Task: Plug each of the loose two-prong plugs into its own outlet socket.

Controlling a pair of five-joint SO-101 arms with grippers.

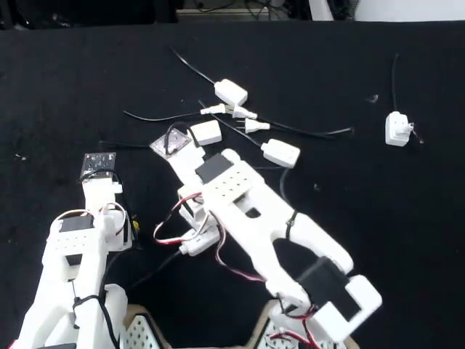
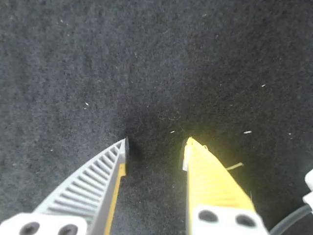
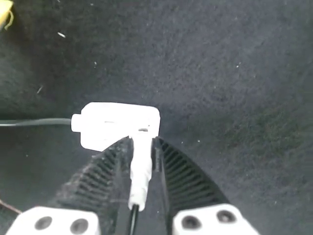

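My right fingers (image 3: 157,147) are clenched on a white two-prong plug (image 3: 140,169), gripping its body from both sides, with its dark cord running back between them. The plug's front end is at the top face, near one end, of a white outlet socket (image 3: 115,125) that lies flat on the black desk (image 3: 234,73). I cannot tell whether the prongs have gone in. A thin cable leaves one end of that socket.

From above, this pair sits near the middle of the desk. Just beyond it lie a loose plug (image 1: 256,126) and another loose plug (image 1: 243,113), close together, each on a black cord. A second socket (image 1: 231,92) lies farther back and a third socket (image 1: 280,153) just to the right. A fourth socket (image 1: 397,129) is well apart, toward the desk's right side.

My left fingers (image 2: 188,147) are released, spread apart with only bare desk between them, on the left side of the desk and well away from the plugs.
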